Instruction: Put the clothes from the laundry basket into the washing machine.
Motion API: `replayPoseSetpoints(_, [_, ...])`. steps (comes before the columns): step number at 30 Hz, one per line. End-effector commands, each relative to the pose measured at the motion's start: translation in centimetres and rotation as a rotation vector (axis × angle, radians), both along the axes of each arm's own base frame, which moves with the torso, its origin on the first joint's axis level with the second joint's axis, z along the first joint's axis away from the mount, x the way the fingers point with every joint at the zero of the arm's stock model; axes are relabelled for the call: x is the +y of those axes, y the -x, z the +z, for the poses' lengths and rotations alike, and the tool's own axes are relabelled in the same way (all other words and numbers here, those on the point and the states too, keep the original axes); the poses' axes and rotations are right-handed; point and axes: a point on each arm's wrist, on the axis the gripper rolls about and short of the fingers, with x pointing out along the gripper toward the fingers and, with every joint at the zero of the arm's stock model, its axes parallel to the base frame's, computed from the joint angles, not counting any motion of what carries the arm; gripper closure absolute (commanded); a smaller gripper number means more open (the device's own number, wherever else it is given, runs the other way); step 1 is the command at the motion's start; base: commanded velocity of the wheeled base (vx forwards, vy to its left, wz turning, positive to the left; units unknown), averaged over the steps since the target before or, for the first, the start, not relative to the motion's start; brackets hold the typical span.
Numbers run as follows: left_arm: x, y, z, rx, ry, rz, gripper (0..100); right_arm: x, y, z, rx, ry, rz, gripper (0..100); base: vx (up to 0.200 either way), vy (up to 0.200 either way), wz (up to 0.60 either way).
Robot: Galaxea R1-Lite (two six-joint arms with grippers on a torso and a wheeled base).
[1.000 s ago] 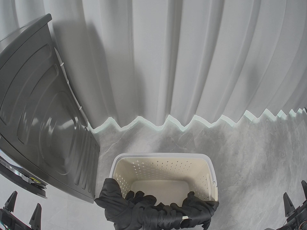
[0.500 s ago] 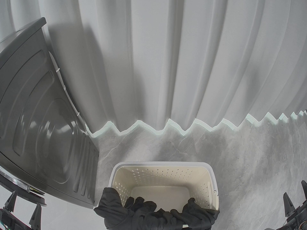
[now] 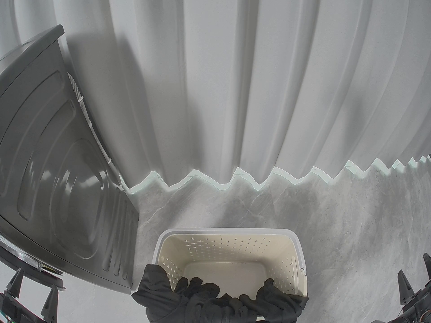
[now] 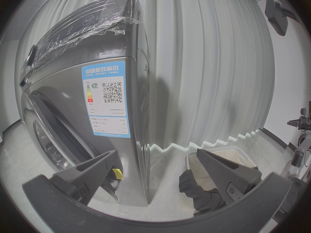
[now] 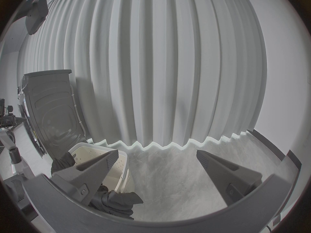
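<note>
A white perforated laundry basket [image 3: 224,232] stands on the floor in front of me. Black clothes [image 3: 211,299] hang over its near rim, partly inside and partly outside. The grey washing machine [image 3: 58,171] is to the left of the basket, and its round front door [image 4: 48,139] looks ajar. My left gripper [image 3: 33,288] is open and empty, low beside the machine. My right gripper [image 3: 415,274] is open and empty, to the right of the basket. The left wrist view has the basket [image 4: 238,153] and clothes [image 4: 197,191] behind my left gripper [image 4: 157,154]. The right wrist view looks past my right gripper [image 5: 157,154] to the basket [image 5: 85,145] and clothes [image 5: 113,199].
A white pleated curtain [image 3: 251,77] hangs behind the basket, down to the grey marble floor [image 3: 359,220]. Bare floor lies to the right of the basket and between the basket and the curtain. The machine's side panel [image 4: 142,114] stands close to the basket's left side.
I have moved forward a little, so the basket and machine sit lower in the picture than a second ago. Clothes and basket keep their places, and both grippers have moved along with me.
</note>
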Motion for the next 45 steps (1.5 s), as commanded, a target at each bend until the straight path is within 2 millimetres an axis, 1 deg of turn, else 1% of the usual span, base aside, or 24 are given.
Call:
replayPoseSetpoints(1, [0.0,0.0,-0.49,0.001,0.0,0.0,0,0.0,-0.01,-0.52,0.001,0.002,0.001,0,0.0,0.0,0.0])
replayPoseSetpoints(5, [0.0,0.0,-0.49,0.001,0.0,0.0,0,0.0,-0.01,-0.52,0.001,0.0,0.001,0,0.0,0.0,0.0])
replayPoseSetpoints(11, [0.0,0.0,-0.48,-0.001,0.002,0.0,0,0.0,-0.01,-0.52,0.001,0.0,0.0,0,0.2,0.0,0.0])
replayPoseSetpoints(45, [0.0,0.0,-0.49,0.001,0.002,0.0,0,0.0,-0.01,-0.52,0.001,0.0,0.001,0,0.0,0.0,0.0])
